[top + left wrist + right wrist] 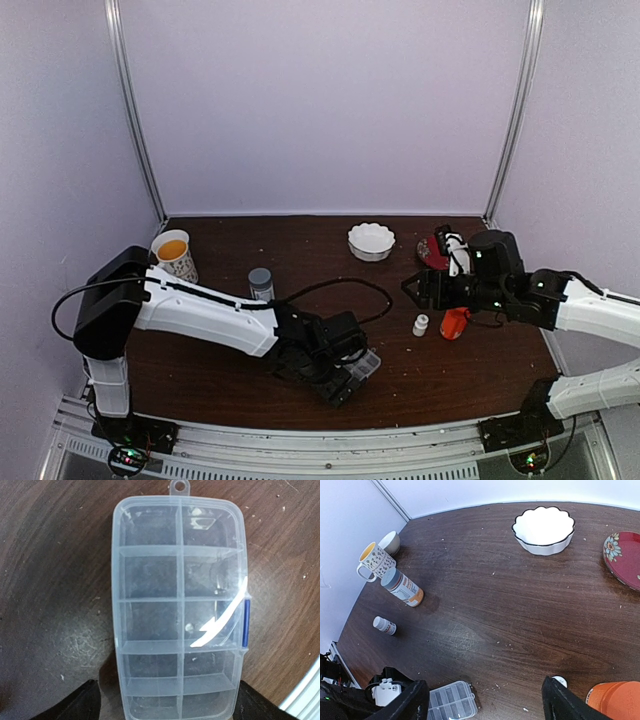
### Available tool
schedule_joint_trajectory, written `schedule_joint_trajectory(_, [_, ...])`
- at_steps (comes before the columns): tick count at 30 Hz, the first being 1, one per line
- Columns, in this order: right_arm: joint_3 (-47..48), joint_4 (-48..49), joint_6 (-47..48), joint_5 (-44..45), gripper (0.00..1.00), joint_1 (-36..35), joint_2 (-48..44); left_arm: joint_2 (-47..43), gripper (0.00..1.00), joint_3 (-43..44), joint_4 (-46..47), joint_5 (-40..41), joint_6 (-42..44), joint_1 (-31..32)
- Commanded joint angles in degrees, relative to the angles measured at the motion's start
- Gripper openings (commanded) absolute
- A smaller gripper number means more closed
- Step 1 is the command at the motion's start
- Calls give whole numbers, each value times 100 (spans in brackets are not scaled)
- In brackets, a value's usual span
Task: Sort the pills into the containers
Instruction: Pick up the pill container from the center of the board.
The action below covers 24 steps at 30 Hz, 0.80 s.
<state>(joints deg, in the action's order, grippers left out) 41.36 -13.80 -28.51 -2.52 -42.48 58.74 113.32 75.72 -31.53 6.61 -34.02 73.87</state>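
The clear organizer box [177, 610] lies flat on the dark table with its lid down and a blue latch on its right side. One tiny pale pellet [189, 627] shows through the lid in a middle compartment. My left gripper [170, 707] is open, one finger on each side of the box's near end, with a gap on the left. The box also shows in the top view [364, 363] at the left gripper [345, 378]. My right gripper [484, 685] is open and empty above the table, with tiny pale specks [524, 709] scattered on the wood below it.
A small white bottle [420, 325] and an orange bottle [453, 323] stand below the right gripper [412, 290]. A white scalloped bowl [371, 241] and a red plate [432, 250] are at the back. A mug [175, 255] and a grey-capped bottle [260, 283] stand at the left.
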Motion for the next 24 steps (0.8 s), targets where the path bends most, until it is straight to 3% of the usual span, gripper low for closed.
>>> schedule_joint_trajectory(1, [-131, 238, -192, 63, 81, -15, -65, 102, 93, 142, -20, 42, -38, -13])
schedule_joint_trajectory(5, [-202, 330, -231, 17, 81, -15, -9, 153, 91, 172, -17, 19, 12, -17])
schedule_joint_trajectory(14, [-188, 135, -462, -274, 80, -15, 131, 72, 61, 223, 2, 10, 60, -13])
schedule_joint_trajectory(24, [-321, 276, -1084, -899, 80, -34, -397, -1773, 56, -1462, 2413, -1027, -519, -676])
